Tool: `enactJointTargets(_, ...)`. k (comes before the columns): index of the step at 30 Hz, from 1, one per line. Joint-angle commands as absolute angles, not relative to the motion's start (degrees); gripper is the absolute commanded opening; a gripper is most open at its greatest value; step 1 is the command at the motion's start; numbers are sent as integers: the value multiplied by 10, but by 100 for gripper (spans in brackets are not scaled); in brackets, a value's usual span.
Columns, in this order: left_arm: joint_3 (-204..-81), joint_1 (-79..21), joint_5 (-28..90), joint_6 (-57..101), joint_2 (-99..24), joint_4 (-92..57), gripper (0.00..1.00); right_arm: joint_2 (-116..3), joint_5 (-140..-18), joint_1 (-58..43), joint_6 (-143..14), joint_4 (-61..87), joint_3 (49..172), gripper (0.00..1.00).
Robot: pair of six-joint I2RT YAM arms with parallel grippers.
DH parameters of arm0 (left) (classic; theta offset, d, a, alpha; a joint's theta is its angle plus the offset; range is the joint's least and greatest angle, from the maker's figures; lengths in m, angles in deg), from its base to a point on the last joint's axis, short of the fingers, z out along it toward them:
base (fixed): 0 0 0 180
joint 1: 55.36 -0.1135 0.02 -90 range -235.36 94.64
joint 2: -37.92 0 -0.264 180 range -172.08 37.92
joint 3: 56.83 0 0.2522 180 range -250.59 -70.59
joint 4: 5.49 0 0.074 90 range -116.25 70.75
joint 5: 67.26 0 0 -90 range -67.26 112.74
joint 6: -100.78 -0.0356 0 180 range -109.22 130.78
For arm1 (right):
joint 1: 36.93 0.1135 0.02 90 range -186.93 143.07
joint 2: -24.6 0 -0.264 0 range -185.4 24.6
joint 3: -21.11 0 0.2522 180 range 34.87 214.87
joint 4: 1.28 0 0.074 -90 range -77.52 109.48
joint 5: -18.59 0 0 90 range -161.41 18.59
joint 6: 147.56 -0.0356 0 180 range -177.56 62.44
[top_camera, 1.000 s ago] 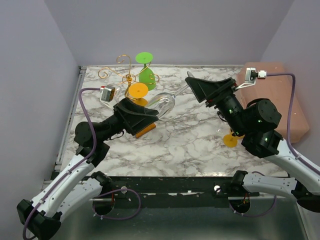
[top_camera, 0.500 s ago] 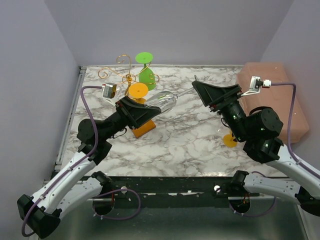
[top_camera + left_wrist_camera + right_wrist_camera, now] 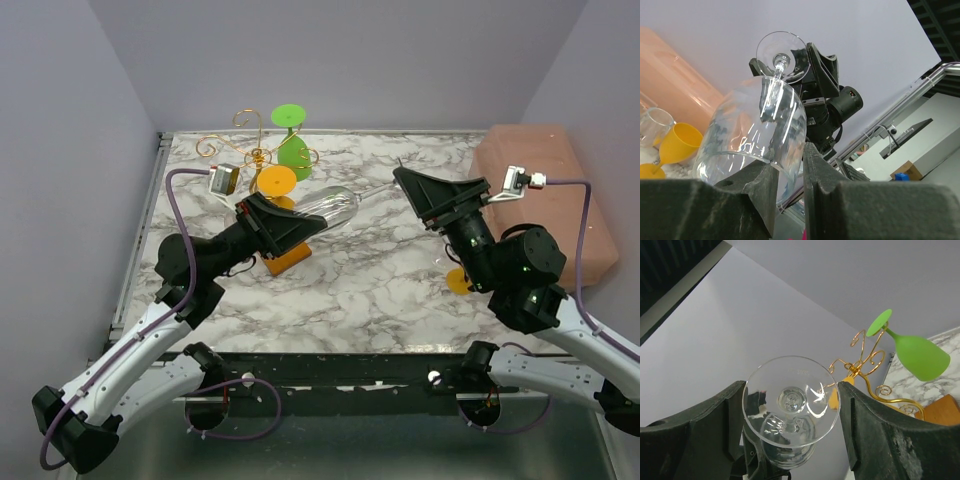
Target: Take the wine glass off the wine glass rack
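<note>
- Top external view: the wine glass [image 3: 328,205] lies on its side in the air just to the right of the wine glass rack [image 3: 258,156]. It is apart from the gold scroll arms, with its bowl toward the rack and its foot pointing away.
- The left tool [image 3: 312,224] is clenched on the bowl end, the end nearer the rack.
- The right tool [image 3: 403,180] meets the glass at its foot, the end farther from the rack.
- Left wrist view: the two dark fingers [image 3: 816,172] stand close together and pinch the bowl's wall at the rim. The stem and foot rise beyond them to the right tool's black body.
- Right wrist view: the round clear foot sits across the gap between the fingers [image 3: 715,420], its edge touching both, so this tool grasps the foot. The rack's curls show behind it.
- The rack's orange-brown base [image 3: 290,262] rests on the marble worktop [image 3: 380,290], partly hidden under the left tool.
- A green glass [image 3: 294,152] hangs on the rack's far side, foot up.
- An orange glass [image 3: 276,181] shows its round foot on the rack's near side, between the rack's centre and the clear bowl.
- A pink block [image 3: 545,200] sits well to the right of the rack.
</note>
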State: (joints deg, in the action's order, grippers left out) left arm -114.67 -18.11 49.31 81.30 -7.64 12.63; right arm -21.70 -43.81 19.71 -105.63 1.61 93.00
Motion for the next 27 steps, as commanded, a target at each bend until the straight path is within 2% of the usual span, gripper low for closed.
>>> enactJointTargets(1, -1189, -180, 459, 782, -69, 103, 0, -212, -402, 200, -1012, 85, 908, 70)
enactJointTargets(6, -1214, -179, 449, 759, -70, 29, 0, -196, -379, 199, -1007, 105, 900, 76)
enactJointTargets(14, -1218, -177, 438, 750, -77, 4, 0, -176, -345, 199, -997, 146, 898, 90)
enactJointTargets(21, -1231, -173, 446, 741, -90, -13, 0, -159, -317, 200, -981, 177, 905, 93)
enactJointTargets(27, -1260, -170, 447, 701, -93, -91, 0, -144, -287, 199, -946, 221, 934, 93)
